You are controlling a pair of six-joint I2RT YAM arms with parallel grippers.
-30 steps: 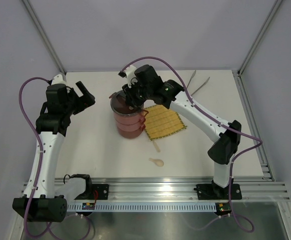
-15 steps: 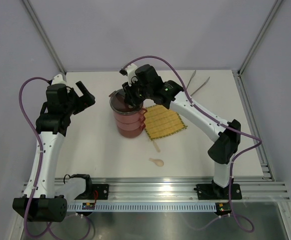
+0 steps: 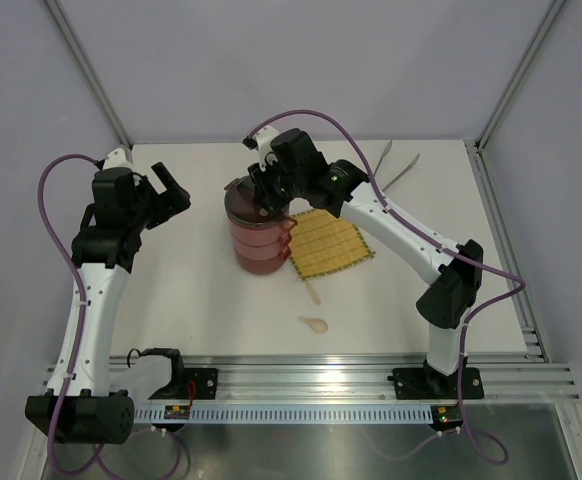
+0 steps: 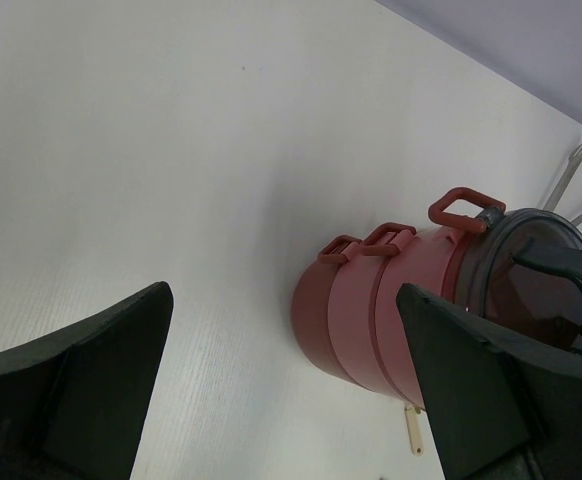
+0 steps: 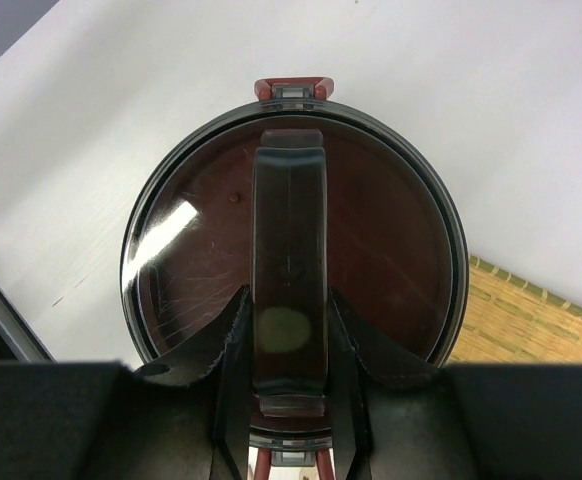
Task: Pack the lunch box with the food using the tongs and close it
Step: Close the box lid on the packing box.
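Note:
The lunch box [image 3: 259,243] stands as a stack of dark-red tiers in the middle of the table, also in the left wrist view [image 4: 381,320]. Its grey see-through top lid [image 5: 196,265] lies over the top tier, a red clip [image 5: 291,88] at the far rim. My right gripper [image 5: 289,345] is shut on the lid's dark handle [image 5: 289,230], right above the stack [image 3: 269,192]. My left gripper [image 3: 171,190] hangs open to the left of the box, nothing between its fingers [image 4: 281,390]. The tongs [image 3: 396,165] lie at the back right. No food shows.
A yellow woven mat [image 3: 329,243] lies against the right side of the box, its corner in the right wrist view [image 5: 516,325]. A small cream spoon [image 3: 313,322] and a cream stick [image 3: 313,291] lie nearer the front. Frame posts stand at the back corners.
My right gripper has shifted a little with the lid and the box. The left arm has not moved.

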